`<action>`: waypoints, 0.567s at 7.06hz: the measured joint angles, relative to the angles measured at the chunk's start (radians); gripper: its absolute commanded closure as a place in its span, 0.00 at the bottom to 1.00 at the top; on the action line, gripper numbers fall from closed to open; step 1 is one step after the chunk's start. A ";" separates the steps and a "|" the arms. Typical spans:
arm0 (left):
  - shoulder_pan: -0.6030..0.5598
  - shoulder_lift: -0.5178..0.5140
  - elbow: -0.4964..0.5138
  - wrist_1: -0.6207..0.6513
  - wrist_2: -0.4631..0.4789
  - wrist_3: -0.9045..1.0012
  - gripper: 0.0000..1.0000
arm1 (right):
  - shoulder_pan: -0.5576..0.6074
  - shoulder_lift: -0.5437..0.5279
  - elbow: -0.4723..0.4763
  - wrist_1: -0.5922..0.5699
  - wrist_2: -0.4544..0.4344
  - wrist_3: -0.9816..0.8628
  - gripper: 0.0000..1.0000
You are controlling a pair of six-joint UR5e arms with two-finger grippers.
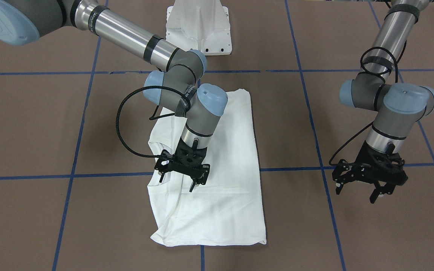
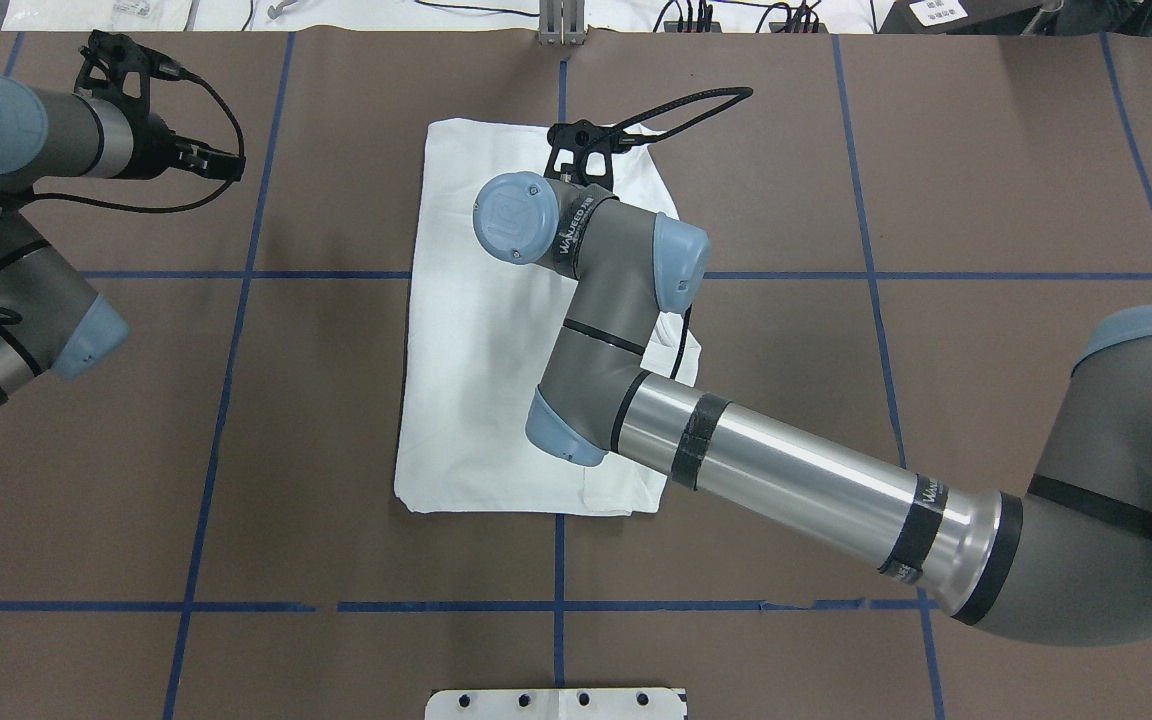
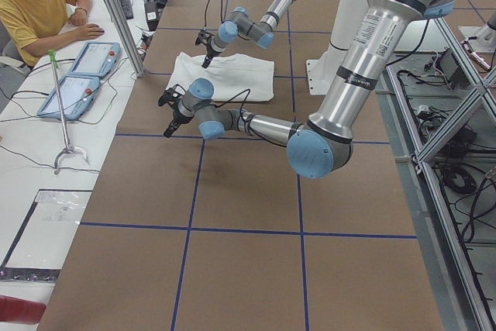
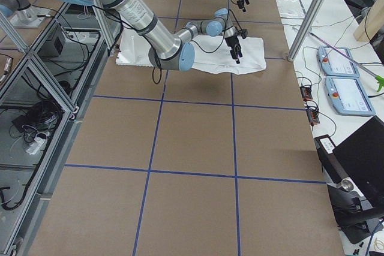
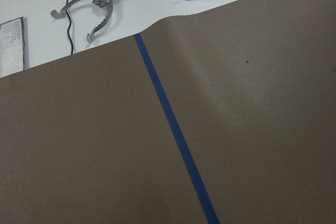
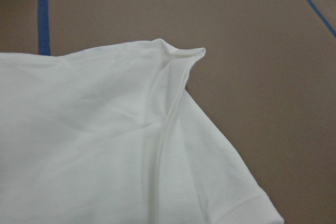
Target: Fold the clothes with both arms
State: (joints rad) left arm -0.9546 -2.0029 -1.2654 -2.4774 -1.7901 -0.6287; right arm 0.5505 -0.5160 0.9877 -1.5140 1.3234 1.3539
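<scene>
The white shirt lies folded into a tall rectangle on the brown table; it also shows from overhead. One folded edge with a raised seam and a cuff runs along its side. My right gripper hovers just above the shirt near that folded edge, open, with nothing between its fingers. It sits over the shirt's far end in the overhead view. My left gripper hangs open above bare table well to the side of the shirt, holding nothing. Its wrist view shows mostly brown table and blue tape.
A white metal pedestal stands at the robot's side of the table. Blue tape lines grid the surface. Beyond the far edge sit a person in yellow, two tablets and a metal grabber tool.
</scene>
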 measured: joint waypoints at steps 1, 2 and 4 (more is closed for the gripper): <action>0.000 0.000 0.003 -0.007 0.000 0.000 0.00 | 0.000 0.002 -0.003 -0.027 0.000 -0.026 0.00; 0.000 0.001 0.005 -0.010 0.000 0.000 0.00 | 0.000 0.002 -0.004 -0.047 0.000 -0.038 0.00; 0.000 0.001 0.006 -0.012 0.000 0.000 0.00 | 0.000 0.003 -0.005 -0.082 0.000 -0.049 0.00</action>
State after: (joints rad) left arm -0.9541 -2.0019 -1.2598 -2.4894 -1.7902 -0.6289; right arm 0.5507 -0.5129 0.9829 -1.5955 1.3238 1.3049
